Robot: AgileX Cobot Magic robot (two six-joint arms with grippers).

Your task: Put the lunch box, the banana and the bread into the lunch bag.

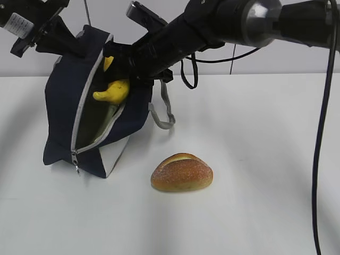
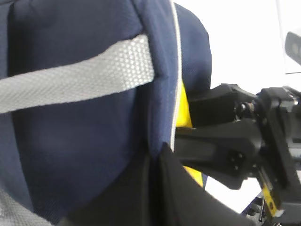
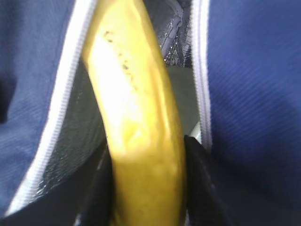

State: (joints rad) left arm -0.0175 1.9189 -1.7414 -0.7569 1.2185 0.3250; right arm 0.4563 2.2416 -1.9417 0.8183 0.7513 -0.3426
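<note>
Navy fabric of the lunch bag (image 1: 64,106) standing on the white table (image 1: 255,159), grey zipper band gaping wide toward the camera. Right gripper (image 1: 125,79) reaching into that mouth from the right, jaws pinching the banana (image 1: 112,90) between them; in the right wrist view, yellow banana (image 3: 136,122) filling the frame over the bag's silvery lining, dark fingers (image 3: 202,183) pressed against its sides. Left gripper (image 2: 157,188) pressed together on the bag's upper edge at the far left, just under the grey strap (image 2: 75,77). Golden-brown bread (image 1: 182,172) lying on the table in front of the bag, apart from it. Lunch box partly visible inside the bag.
</note>
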